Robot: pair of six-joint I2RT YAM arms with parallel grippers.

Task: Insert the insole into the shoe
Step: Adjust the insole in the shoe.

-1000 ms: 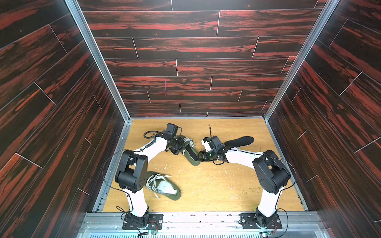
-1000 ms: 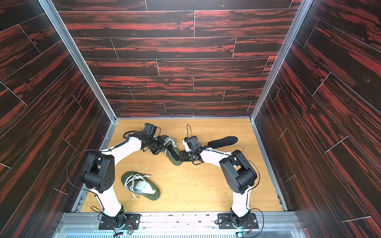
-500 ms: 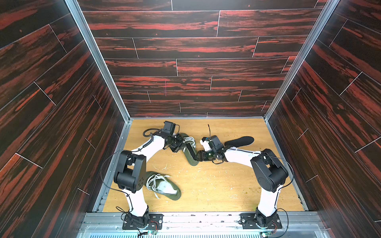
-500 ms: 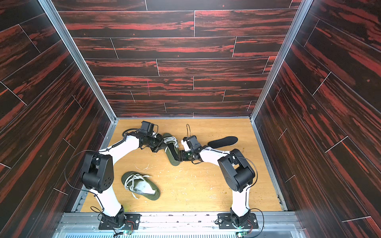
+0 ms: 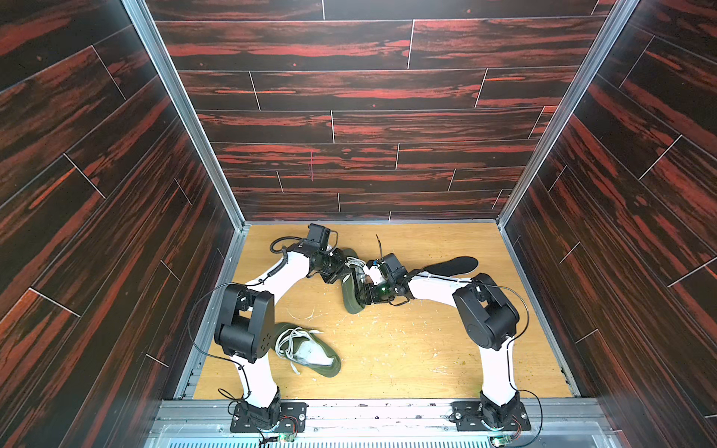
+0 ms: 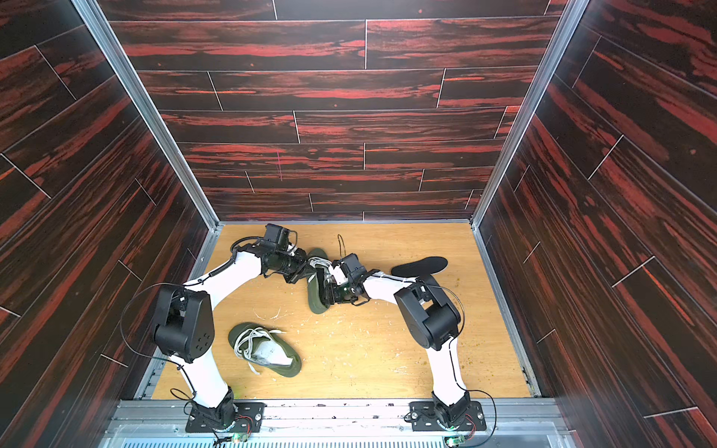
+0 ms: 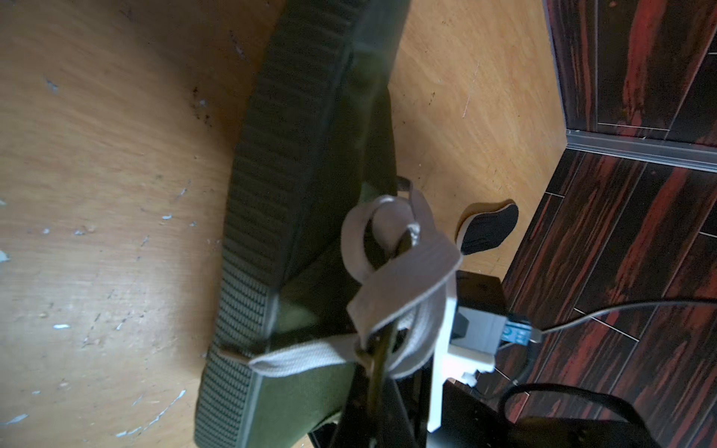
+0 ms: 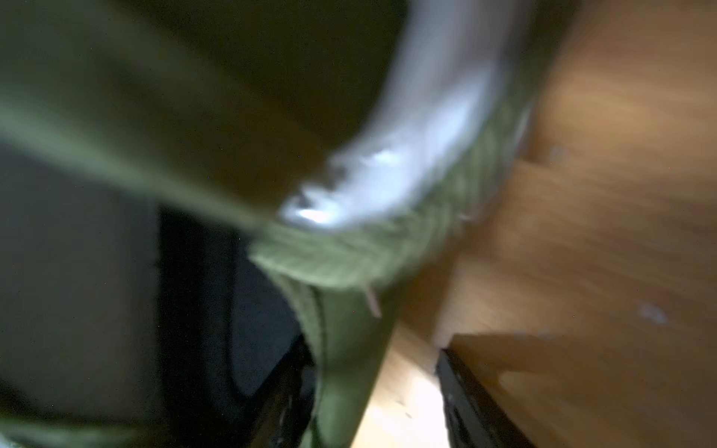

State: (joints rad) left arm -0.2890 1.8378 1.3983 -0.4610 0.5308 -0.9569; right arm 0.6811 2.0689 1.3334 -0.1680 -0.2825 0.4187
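Your left arm (image 5: 283,273) is folded at the elbow, with the white forearm stretched low across the wooden surface (image 5: 407,349) towards its far middle. Your right arm (image 5: 430,289) mirrors it, forearm reaching inward from the other side, so the two wrists nearly meet.

Between them is the olive shoe (image 5: 352,300), tipped on its side with the ribbed sole turned outward. In the left wrist view that sole (image 7: 279,194) runs along the frame. The white laces (image 7: 399,271) loop just in front of the camera.

Your left fingers (image 5: 343,273) are clenched on the shoe's upper, right at the laces.

Your right fingers (image 8: 469,403) stand apart, straddling the shoe's side wall (image 8: 341,263). One is on the inside. The other is outside, with bare wood showing between it and the fabric, so they are released rather than pinching. That view is badly blurred, so you cannot tell more about contact.

The black insole (image 5: 452,265) lies flat on the surface behind your right forearm, near the far right, well apart from the shoe and untouched. It shows in both top views.

A second olive shoe (image 5: 310,351) with loose white laces rests just beside your left elbow.
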